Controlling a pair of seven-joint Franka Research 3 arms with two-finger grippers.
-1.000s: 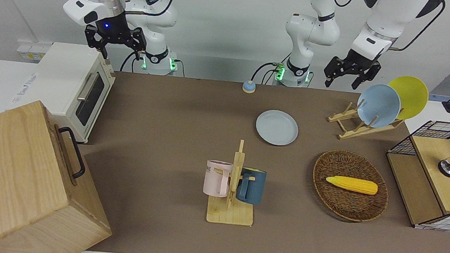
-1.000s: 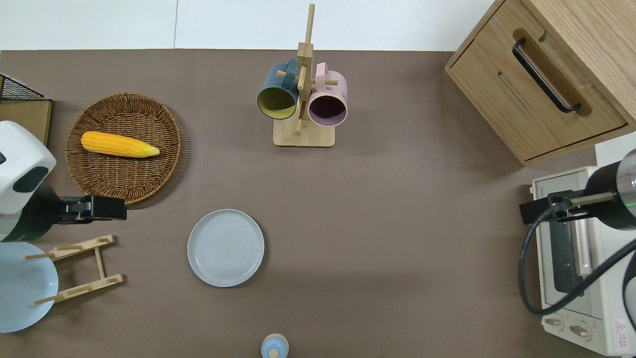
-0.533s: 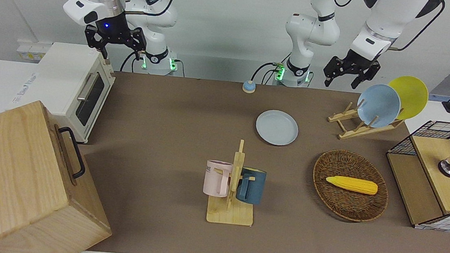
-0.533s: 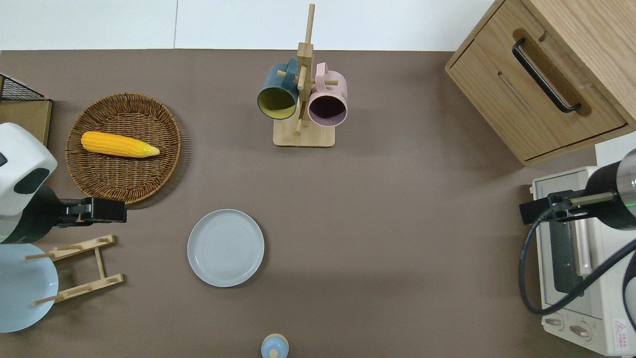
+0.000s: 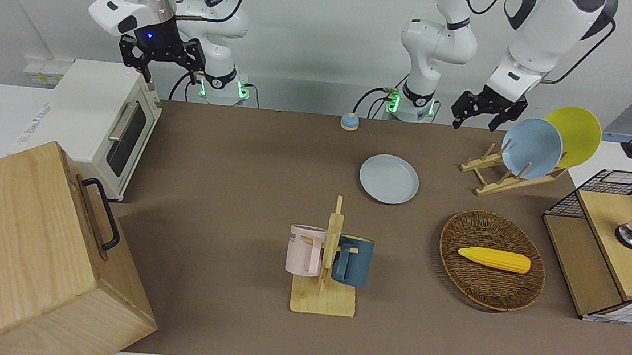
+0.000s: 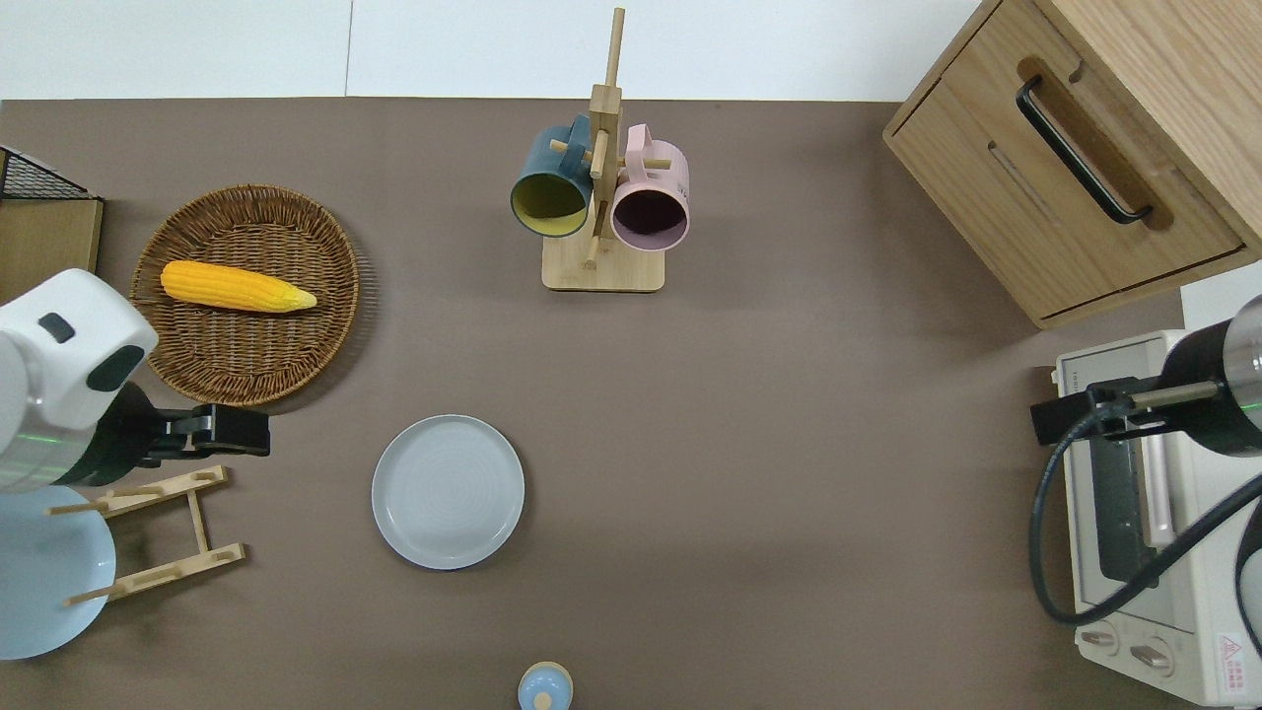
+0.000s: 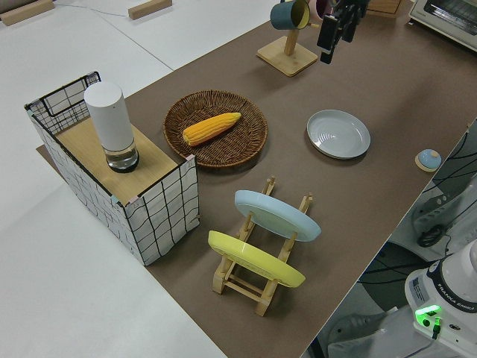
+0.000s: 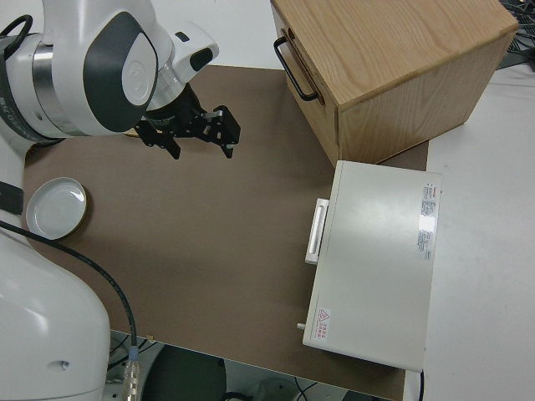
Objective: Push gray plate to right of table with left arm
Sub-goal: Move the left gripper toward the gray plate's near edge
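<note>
The gray plate (image 5: 389, 179) (image 6: 448, 491) (image 7: 338, 134) (image 8: 55, 207) lies flat on the brown table (image 5: 238, 153), nearer to the robots than the mug stand. My left gripper (image 5: 474, 122) (image 6: 246, 434) (image 7: 337, 30) hangs in the air, open and holding nothing. Seen from overhead it is over the table between the wicker basket and the wooden plate rack, toward the left arm's end from the plate and well apart from it. My right gripper (image 5: 169, 76) (image 8: 201, 146) is open, and that arm is parked.
A wicker basket (image 6: 296, 335) holds a corn cob (image 6: 237, 286). The wooden rack (image 5: 499, 179) carries a sky-blue plate (image 5: 531, 148) and a yellow plate (image 5: 577, 134). A mug stand (image 6: 601, 207), a toaster oven (image 5: 106, 125), a wooden cabinet (image 5: 29, 249), a wire-sided box (image 5: 607, 249) and a small blue knob (image 5: 349, 122) are also on the table.
The left arm has swung its gripper a little lower and toward the gray plate, off the basket's edge. The plate and the right arm have not moved.
</note>
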